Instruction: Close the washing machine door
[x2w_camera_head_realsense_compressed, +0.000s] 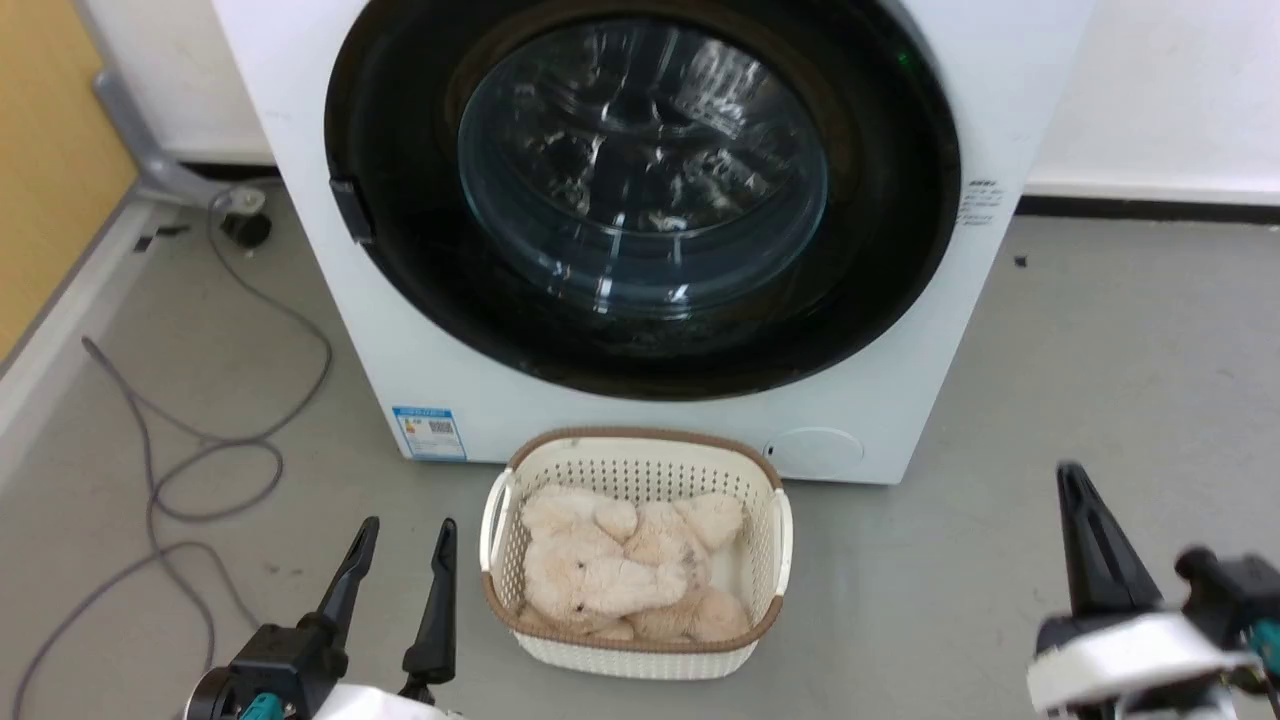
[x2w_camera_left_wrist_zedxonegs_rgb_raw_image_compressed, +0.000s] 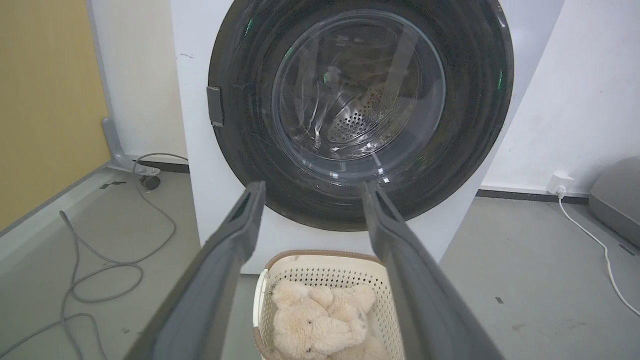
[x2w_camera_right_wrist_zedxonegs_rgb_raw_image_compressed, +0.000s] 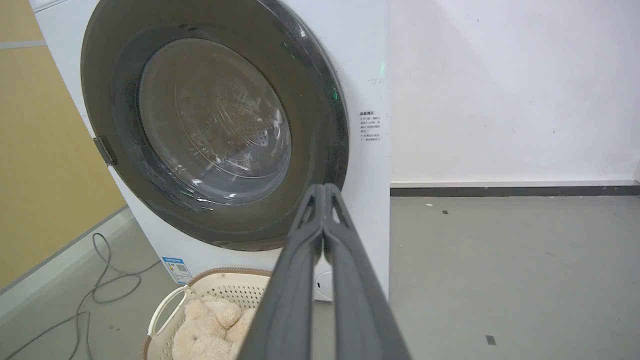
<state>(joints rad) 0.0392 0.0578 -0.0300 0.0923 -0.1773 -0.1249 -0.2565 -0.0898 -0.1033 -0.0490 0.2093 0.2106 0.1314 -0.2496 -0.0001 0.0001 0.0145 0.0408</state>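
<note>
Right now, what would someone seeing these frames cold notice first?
The big round black-rimmed glass door appears flush against the white front-loading washing machine, high in the head view. Directly in front of it stands a cream perforated basket of beige plush toys. The left gripper hangs open at lower left, and the right gripper is shut at lower right.

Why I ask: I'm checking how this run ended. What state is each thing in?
door: shut, flush against the machine
left gripper: open, empty
right gripper: shut, empty
basket: upright, holding plush toys
</note>
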